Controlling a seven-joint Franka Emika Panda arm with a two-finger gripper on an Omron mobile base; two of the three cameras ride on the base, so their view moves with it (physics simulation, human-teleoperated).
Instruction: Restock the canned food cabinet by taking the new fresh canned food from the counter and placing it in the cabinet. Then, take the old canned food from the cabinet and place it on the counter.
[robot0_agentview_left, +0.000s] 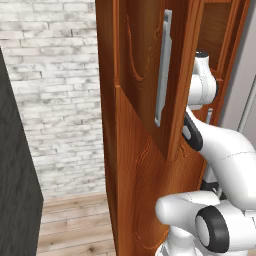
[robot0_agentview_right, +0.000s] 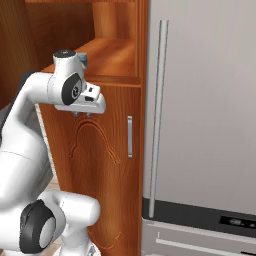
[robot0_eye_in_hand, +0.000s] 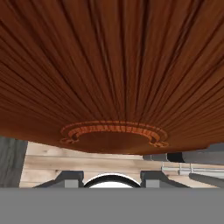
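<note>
The canned food cabinet's upper door (robot0_agentview_left: 140, 75) stands swung open, its long silver bar handle (robot0_agentview_left: 162, 70) facing me. Inside, the wooden shelf (robot0_agentview_right: 112, 55) shows. At the shelf's front left edge a small grey-blue cylinder (robot0_agentview_right: 83, 59), likely the old canned food, peeks from behind my wrist. My gripper (robot0_agentview_right: 82, 114) hangs just below the shelf edge, pointing down in front of the carved lower door (robot0_agentview_right: 100, 165). Its fingers (robot0_eye_in_hand: 70, 177) are apart with nothing between them, so it is open. The counter and the new can are out of view.
A grey refrigerator (robot0_agentview_right: 200, 125) with a long vertical handle (robot0_agentview_right: 159, 110) stands right of the cabinet. The open door blocks the left side. Beyond it are a white brick wall (robot0_agentview_left: 55, 100), a dark panel (robot0_agentview_left: 15, 175) and wooden floor (robot0_agentview_left: 70, 220).
</note>
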